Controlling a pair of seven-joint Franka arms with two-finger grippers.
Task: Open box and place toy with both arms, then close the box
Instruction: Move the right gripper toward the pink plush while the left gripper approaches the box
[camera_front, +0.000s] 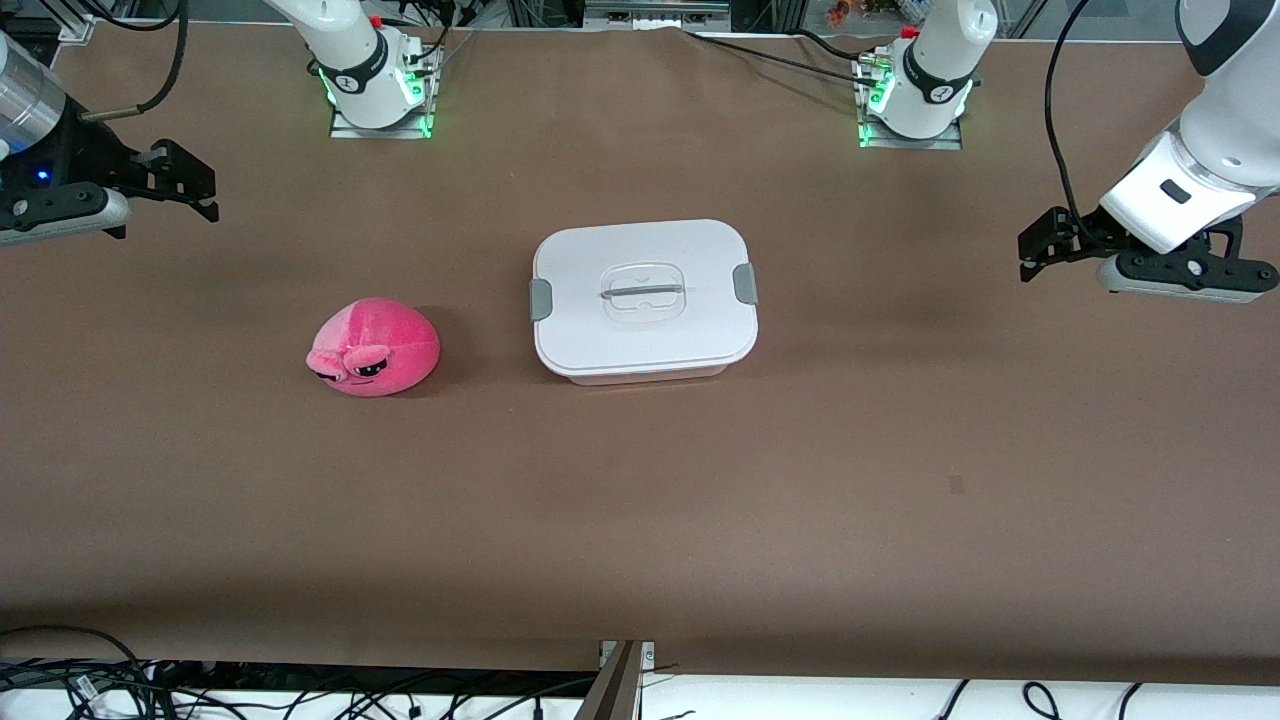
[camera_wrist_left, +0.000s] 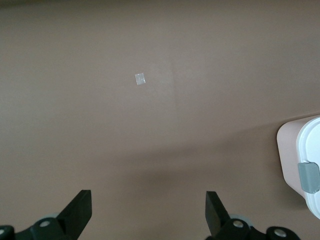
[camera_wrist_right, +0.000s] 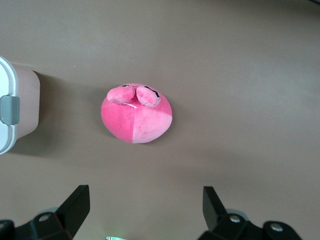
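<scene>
I judge nothing is done yet: the box (camera_front: 644, 298) sits mid-bench with its white lid (camera_front: 640, 250) on and grey clips (camera_front: 744, 283) down. The toy (camera_front: 374, 347) lies beside it, toward the right arm's end. My left gripper (camera_wrist_left: 149, 212) and right gripper (camera_wrist_right: 145, 207) hang over the bench's end edges, jaws spread, empty. Opening, placing and closing all remain.

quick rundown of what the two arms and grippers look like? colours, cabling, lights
Both arms are glossy white with dark grey joint bands, on metal base plates lit green. The left gripper and right gripper are black, two-fingered, on black bodies with pale grey housings. Black cables loop along each arm; a blue light shows beside the right gripper.
</scene>
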